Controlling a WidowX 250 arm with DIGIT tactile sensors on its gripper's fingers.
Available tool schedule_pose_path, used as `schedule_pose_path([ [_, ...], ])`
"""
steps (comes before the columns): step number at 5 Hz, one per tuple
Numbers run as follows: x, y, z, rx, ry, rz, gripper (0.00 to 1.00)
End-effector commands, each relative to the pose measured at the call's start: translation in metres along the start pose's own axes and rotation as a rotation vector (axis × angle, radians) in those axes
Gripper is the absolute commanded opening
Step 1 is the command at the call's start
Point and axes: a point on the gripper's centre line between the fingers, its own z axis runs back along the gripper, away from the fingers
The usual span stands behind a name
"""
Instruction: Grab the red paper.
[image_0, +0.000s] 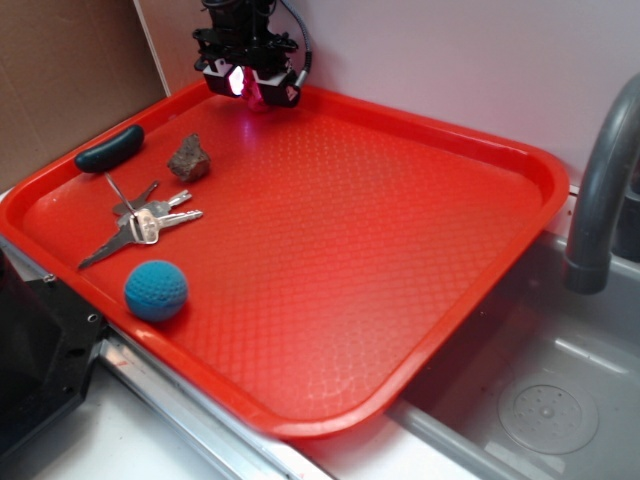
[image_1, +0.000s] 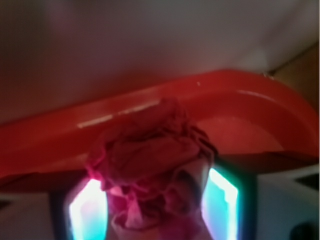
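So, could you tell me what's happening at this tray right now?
The WidowX arm's end effector is at the far rim of the big red plastic tray, closed around the small crumpled dark red paper wad. A blue ball, a bunch of keys, a rough grey-brown stone and a dark oblong object lie untouched nearer the camera.

Red paper (image_1: 150, 165) blurred, its base cut off; faucet (image_0: 600, 190) cropped at right.
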Motion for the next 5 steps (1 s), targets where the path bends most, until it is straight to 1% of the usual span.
schedule_pose_path([
  [1, -0.033, 0.000, 0.086, 0.035, -0.042, 0.005, 0.00],
  [2, -0.054, -0.004, 0.131, 0.014, -0.030, 0.012, 0.00],
  [3, -0.072, -0.009, 0.163, -0.032, 0.002, -0.015, 0.00],
  [4, -0.084, -0.014, 0.178, -0.059, 0.000, -0.043, 0.00],
  [5, -0.084, -0.011, 0.167, -0.049, 0.011, -0.088, 1.00],
])
